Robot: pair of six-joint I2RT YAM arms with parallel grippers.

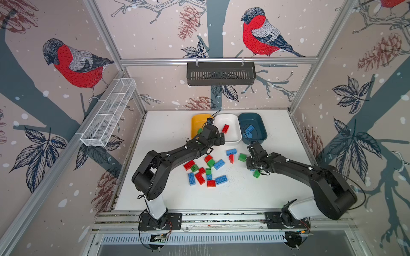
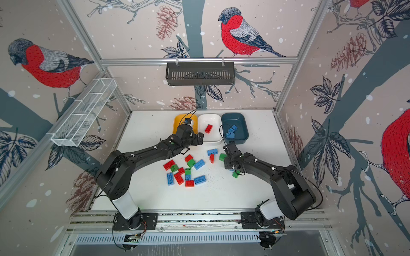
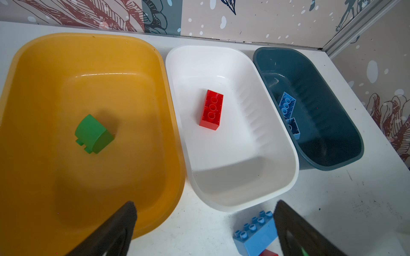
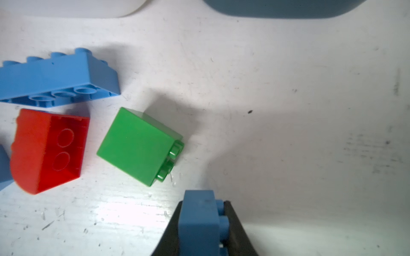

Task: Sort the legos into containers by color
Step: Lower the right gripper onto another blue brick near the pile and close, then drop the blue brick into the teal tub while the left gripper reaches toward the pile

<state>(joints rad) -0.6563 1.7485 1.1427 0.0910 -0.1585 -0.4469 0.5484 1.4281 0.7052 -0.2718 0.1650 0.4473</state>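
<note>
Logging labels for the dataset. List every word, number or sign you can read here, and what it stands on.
None can be read anywhere.
On the green brick in the pile: a dark mark, too small to read.
On the oblong blue brick, its studs: no lettering can be made out.

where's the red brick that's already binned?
In both top views the red brick lies alone in the white tub, middle of the back row, between the yellow tub and teal tub.
</note>
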